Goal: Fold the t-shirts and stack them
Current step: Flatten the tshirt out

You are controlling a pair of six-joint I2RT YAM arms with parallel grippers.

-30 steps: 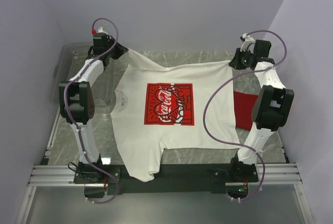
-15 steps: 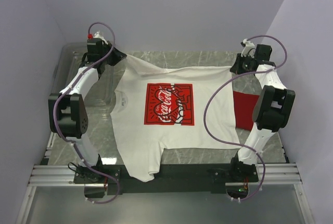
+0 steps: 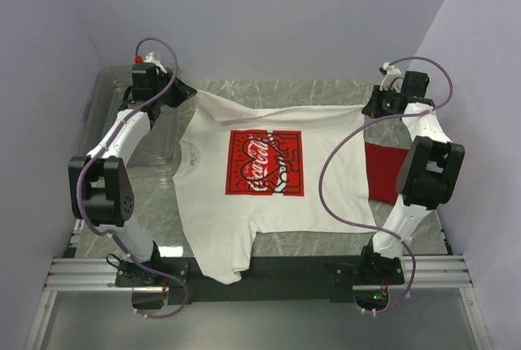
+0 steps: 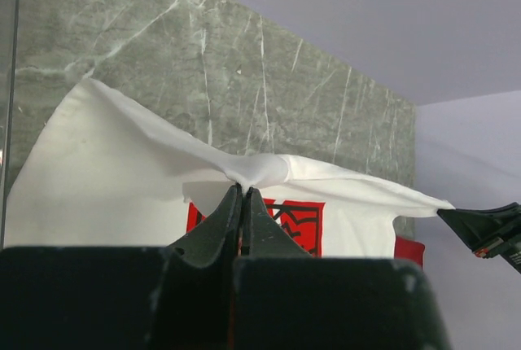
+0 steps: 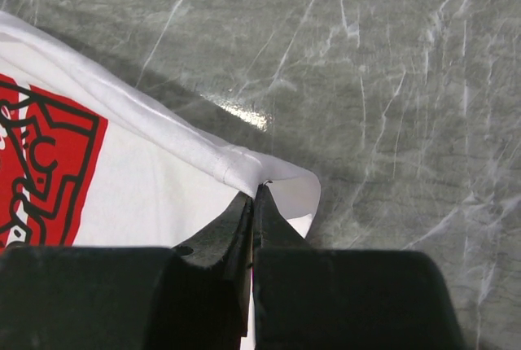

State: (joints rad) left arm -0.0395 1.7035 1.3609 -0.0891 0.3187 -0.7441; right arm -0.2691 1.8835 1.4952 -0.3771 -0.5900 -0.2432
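From above I see only a strip of the red shirt point(image 3: 383, 172); the white shirt point(image 3: 220, 203) and my right arm point(image 3: 427, 171) cover the rest of it.

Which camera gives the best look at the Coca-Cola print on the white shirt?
Top external: the whole print shows, uncovered. Left wrist shows only a strip behind the left gripper; right wrist catches just one part at the frame's edge.
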